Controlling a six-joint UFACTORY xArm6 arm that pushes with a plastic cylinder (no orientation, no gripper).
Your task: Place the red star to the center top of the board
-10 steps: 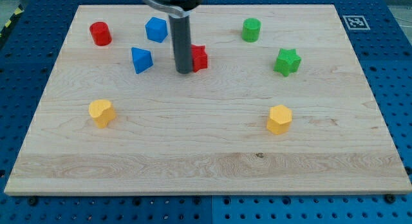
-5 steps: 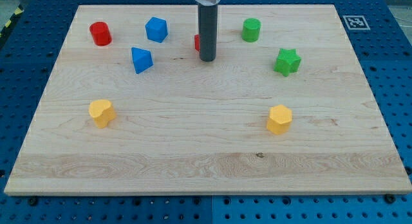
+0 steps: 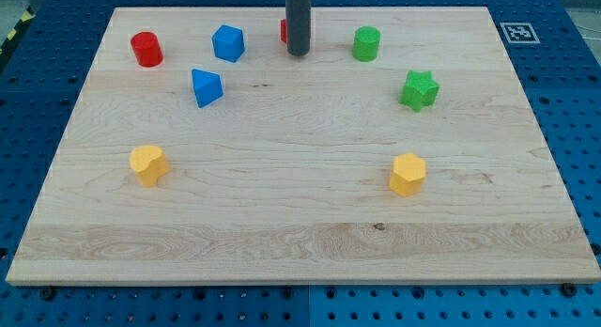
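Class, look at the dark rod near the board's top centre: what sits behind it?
A red block shows only as a sliver at the rod's left edge, just above my tip. The rod covers the rest, so its shape cannot be seen.

My rod (image 3: 298, 22) hides most of the red star (image 3: 283, 30)

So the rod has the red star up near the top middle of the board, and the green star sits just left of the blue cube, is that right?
Not quite. In the camera view the green star sits on the view's right, below the green cylinder, far from the blue cube. The rest holds: my tip is against the mostly hidden red star near the top middle.
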